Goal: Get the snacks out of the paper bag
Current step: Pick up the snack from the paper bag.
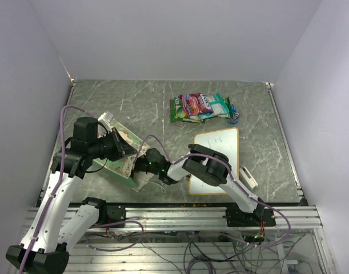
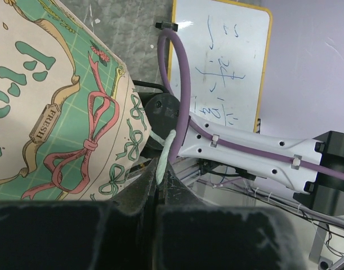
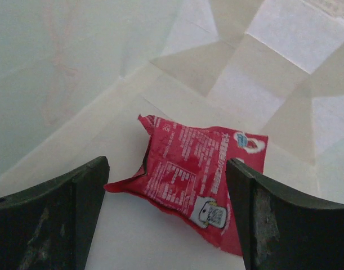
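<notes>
The paper bag [image 1: 128,138] lies tilted at the left of the table, its green patterned side [image 2: 53,112] filling the left part of the left wrist view. My left gripper [image 2: 158,174] is shut on the bag's white string handle [image 2: 166,152], holding the mouth up. My right arm's wrist [image 1: 154,164] reaches into the bag, so its fingers are hidden from above. Inside, on the plain cream paper [image 3: 76,84], a red snack packet [image 3: 194,180] lies between the fingers of my open right gripper [image 3: 167,166], which stand on either side of it. Several snacks [image 1: 200,107] lie piled at the back of the table.
A white whiteboard [image 1: 215,160] with a yellow rim lies right of the bag, under my right arm. A small white eraser [image 1: 248,177] lies beside it. A tiny blue candy [image 1: 236,116] is at the pile's right end. Grey walls enclose the table.
</notes>
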